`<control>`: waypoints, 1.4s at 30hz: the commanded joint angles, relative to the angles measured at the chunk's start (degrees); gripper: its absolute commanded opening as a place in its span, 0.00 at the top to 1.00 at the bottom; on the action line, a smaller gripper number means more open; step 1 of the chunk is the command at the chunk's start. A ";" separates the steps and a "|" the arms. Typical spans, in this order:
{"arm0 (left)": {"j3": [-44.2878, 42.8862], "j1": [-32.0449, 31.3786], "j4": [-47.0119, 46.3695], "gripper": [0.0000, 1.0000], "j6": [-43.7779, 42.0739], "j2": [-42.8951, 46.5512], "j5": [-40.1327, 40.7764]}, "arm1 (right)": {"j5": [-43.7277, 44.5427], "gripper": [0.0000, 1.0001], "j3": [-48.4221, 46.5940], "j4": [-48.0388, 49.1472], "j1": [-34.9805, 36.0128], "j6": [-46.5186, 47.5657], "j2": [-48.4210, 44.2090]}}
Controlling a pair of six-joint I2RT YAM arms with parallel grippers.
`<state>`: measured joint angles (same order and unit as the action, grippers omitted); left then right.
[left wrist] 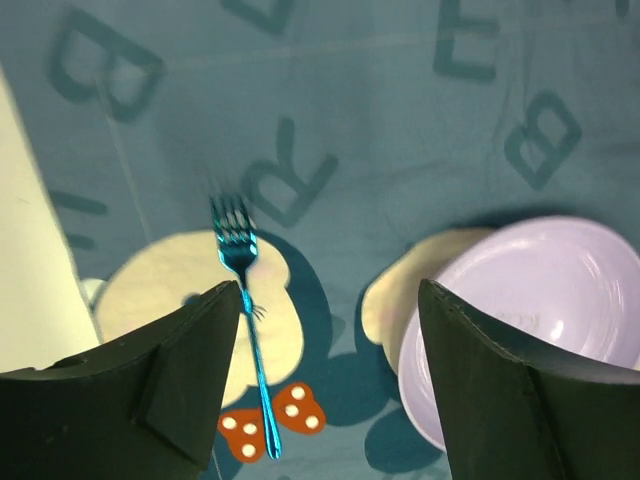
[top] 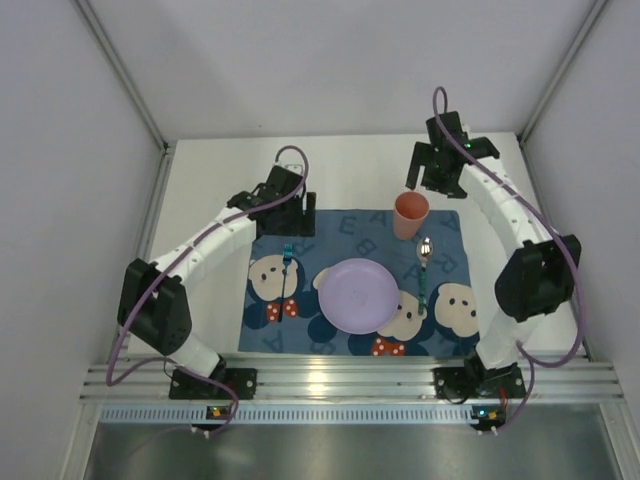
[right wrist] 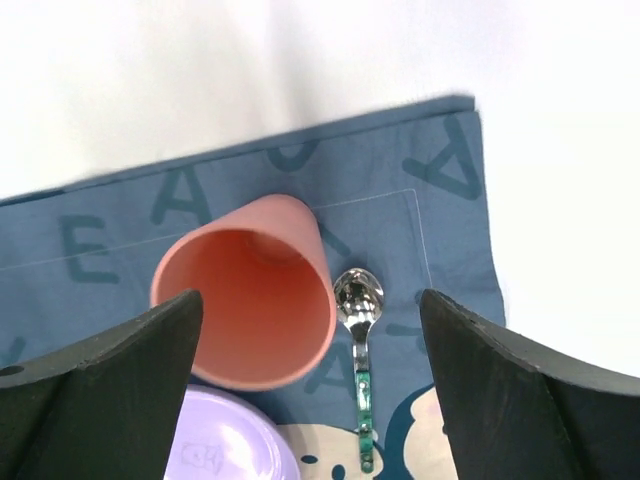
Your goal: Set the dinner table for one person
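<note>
Hovering with its jaws spread wide and empty, the right gripper (right wrist: 312,298) hangs close above the upright cup (right wrist: 245,300), so I judge that a careless sideways pull could clip the rim and tip it onto the spoon (right wrist: 360,370) or the plate (top: 358,294). The left gripper (left wrist: 328,300), likewise wide and holding nothing, hangs over the fork (left wrist: 243,300). A low sweep there could drag the fork or ruck the blue mat (top: 335,238), which lies on the white dinner table (top: 350,160).

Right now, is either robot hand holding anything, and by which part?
Nothing is held. Both are open: the left gripper near the fork, the right gripper near the cup.
</note>
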<state>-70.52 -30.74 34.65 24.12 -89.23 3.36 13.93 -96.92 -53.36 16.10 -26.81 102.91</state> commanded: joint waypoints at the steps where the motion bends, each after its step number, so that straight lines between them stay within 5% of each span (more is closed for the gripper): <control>1: -7.42 0.51 2.87 0.21 -2.06 -1.29 10.07 | 1.89 0.10 -2.75 0.09 1.30 2.90 -11.22; 7: -9.65 2.27 -1.32 0.16 -4.94 2.12 26.59 | 3.90 0.00 19.06 21.83 6.48 6.86 -36.60; 12: 19.37 2.70 -43.40 0.09 -23.58 13.45 38.73 | 2.24 0.00 48.10 48.49 6.58 11.67 -64.73; 14: 25.93 6.12 -49.84 0.07 -24.22 15.04 37.61 | -2.04 0.00 59.45 58.09 6.67 17.37 -74.76; 17: 31.92 12.89 -53.80 0.08 -15.71 15.58 29.18 | -7.76 0.00 65.72 56.54 6.58 30.10 -83.65; 23: 43.34 17.20 -74.15 0.06 -21.64 10.14 18.81 | -6.02 0.00 65.99 40.81 6.58 31.91 -89.72; 25: 41.53 18.43 -70.45 0.05 -22.54 6.98 16.60 | -5.94 0.00 66.16 37.91 6.58 31.47 -90.86; 34: 44.68 25.36 -84.22 0.02 -22.48 -0.59 11.32 | -6.37 0.00 67.04 36.49 6.67 30.06 -90.71; 39: 51.71 29.60 -95.89 0.09 -21.83 -0.94 -0.02 | -5.67 0.00 67.22 37.02 6.58 27.16 -86.22; 42: 51.10 29.60 -94.33 0.04 -21.39 -0.68 -0.02 | -5.76 0.00 67.22 38.67 6.67 23.56 -81.74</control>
<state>-19.40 -1.13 -50.94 1.89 -89.67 8.03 8.47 -29.56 -16.27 22.61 0.43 17.91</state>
